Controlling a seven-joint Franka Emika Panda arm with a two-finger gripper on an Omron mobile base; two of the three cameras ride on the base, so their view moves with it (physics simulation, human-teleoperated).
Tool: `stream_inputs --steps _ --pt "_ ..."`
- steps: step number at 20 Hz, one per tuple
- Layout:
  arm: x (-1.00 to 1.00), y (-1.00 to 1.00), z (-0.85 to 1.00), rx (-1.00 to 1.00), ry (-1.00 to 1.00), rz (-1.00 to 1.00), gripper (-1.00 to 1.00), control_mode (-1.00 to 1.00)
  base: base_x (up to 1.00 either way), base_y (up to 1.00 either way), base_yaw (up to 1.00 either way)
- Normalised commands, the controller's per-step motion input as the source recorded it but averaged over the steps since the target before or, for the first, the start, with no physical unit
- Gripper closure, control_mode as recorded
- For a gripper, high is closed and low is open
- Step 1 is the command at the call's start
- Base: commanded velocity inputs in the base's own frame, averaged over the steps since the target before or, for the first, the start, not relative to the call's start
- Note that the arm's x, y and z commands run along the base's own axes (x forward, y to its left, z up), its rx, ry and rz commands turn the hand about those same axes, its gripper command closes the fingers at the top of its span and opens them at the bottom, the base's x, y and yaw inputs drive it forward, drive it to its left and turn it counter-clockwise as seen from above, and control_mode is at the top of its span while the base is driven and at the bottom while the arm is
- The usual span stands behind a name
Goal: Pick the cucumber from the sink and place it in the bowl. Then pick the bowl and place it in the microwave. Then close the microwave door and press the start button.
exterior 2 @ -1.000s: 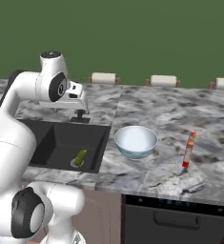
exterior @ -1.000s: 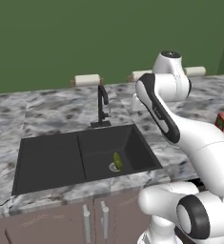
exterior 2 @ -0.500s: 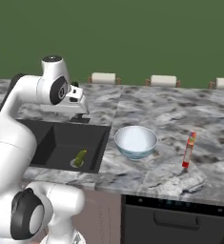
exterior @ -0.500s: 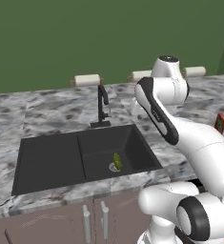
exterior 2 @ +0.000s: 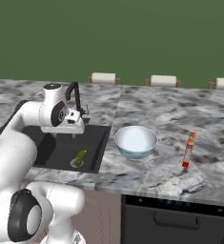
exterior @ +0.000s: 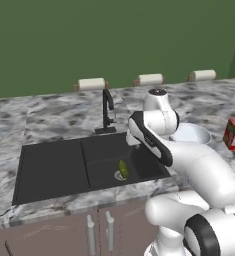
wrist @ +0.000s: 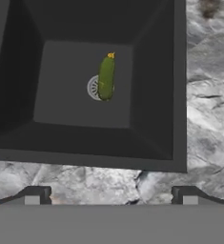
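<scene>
Cucumber (wrist: pixel 106 77) not yet picked: lies on drain in sink (wrist: pixel 154 119) basin, below and ahead of pincer (wrist: pixel 110 198). Pincer fully open, empty, above bench edge. Bowl (exterior 2: pixel 136 141) empty, off to pincer's side on bench (exterior 2: pixel 180 124). All steps remain: grasp, bowl, microwave.

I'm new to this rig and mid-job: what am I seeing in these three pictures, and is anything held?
A white robot arm works at a kitchen counter. Two pictures come from cameras on its base, behind it to the left and right; the third looks down from the hand. The cucumber lies over the drain in the black sink. The bowl and a slim red packet stand on the counter. The tool is above the sink's edge, open and holding nothing.
</scene>
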Motion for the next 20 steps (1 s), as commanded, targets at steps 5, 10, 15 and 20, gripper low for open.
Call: stream_inputs --steps 5,10,15,20 --pt "0.09 0.20 -0.55 -0.06 -0.06 -0.01 -1.00 -1.00 0.00 0.00 0.00" --pt "0.29 0.01 -0.65 0.04 0.00 -0.01 -1.00 -1.00 0.00 0.00 0.00" --pt "0.61 0.06 -0.79 0.02 0.05 0.00 -1.00 -1.00 0.00 0.00 0.00" --pt "0.71 0.07 -0.65 0.00 0.04 -0.01 -1.00 -1.00 0.00 0.00 0.00"
